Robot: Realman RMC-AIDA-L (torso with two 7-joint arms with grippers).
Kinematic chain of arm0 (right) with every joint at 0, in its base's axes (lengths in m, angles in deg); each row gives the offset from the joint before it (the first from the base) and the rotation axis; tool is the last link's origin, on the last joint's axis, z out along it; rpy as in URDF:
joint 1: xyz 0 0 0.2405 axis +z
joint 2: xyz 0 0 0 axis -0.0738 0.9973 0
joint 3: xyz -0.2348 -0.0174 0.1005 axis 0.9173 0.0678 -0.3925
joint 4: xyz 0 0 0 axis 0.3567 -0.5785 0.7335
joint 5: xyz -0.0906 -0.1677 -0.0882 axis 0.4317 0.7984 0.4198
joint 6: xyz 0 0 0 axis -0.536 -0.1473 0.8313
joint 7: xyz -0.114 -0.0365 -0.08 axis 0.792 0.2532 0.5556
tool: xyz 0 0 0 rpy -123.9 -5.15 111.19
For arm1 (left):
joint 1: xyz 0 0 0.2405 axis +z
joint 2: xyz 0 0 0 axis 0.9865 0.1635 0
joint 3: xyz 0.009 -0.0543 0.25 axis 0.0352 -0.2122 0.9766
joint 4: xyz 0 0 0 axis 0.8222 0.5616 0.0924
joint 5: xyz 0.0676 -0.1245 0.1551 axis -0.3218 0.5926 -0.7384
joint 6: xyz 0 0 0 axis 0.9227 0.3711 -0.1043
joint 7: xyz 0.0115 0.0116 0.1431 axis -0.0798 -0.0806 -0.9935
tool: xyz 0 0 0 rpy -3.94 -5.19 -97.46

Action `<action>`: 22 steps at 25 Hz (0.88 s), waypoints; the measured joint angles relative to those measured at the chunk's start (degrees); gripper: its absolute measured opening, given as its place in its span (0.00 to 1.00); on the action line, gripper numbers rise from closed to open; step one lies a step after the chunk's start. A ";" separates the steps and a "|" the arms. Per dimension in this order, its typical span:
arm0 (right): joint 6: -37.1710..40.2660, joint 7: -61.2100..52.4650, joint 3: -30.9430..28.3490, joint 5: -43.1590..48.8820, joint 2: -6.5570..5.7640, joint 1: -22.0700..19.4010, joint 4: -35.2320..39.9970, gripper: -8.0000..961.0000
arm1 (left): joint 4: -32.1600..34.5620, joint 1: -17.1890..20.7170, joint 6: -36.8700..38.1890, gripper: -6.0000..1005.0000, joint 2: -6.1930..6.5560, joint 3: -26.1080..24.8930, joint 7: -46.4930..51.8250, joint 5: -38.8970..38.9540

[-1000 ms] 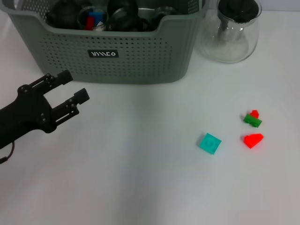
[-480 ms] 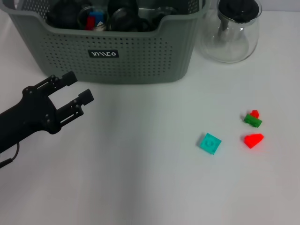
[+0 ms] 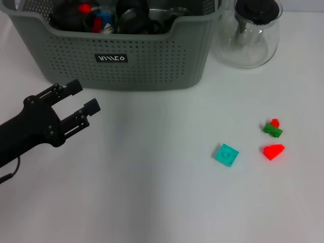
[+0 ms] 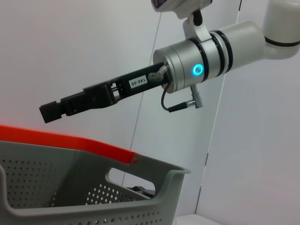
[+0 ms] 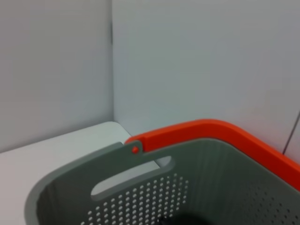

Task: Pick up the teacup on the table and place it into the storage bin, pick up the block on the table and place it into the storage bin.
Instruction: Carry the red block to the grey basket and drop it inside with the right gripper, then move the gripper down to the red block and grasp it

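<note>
Seemingly the block step is in hand: left gripper hovers released and empty before the storage bin, right gripper above it, state unclear; next reach the teal block on the desk

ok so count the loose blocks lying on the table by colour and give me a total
Teal block: 1
Red blocks: 2, a wedge and a small one touching the green
Green block: 1
Total: 4
</note>
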 joint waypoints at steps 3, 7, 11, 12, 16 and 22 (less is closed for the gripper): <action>2.21 -0.16 -0.17 -0.24 0.00 -1.82 3.67 0.21 | 0.00 0.17 0.12 0.66 0.00 -0.06 -0.01 0.00; 11.73 -1.24 -1.42 -1.03 -0.06 -11.48 21.33 0.53 | 0.10 0.36 0.30 0.66 0.01 -0.25 -0.04 0.00; 23.04 -0.28 -1.94 -6.75 -0.24 -28.07 44.49 0.68 | 0.11 0.14 -0.36 0.66 0.01 -0.03 -0.03 0.00; 25.72 0.10 -2.23 -8.52 -0.54 -32.72 49.62 0.69 | 0.11 0.05 -0.51 0.66 0.00 0.00 -0.04 0.01; 39.03 -0.09 -5.67 -10.89 -1.89 -46.84 63.50 0.72 | 0.10 -0.22 -1.07 0.66 0.13 0.01 -0.01 0.01; 63.22 0.26 -19.39 -6.17 -3.15 -54.60 69.91 0.77 | 0.09 -0.97 -1.19 0.66 0.33 0.01 0.06 -0.06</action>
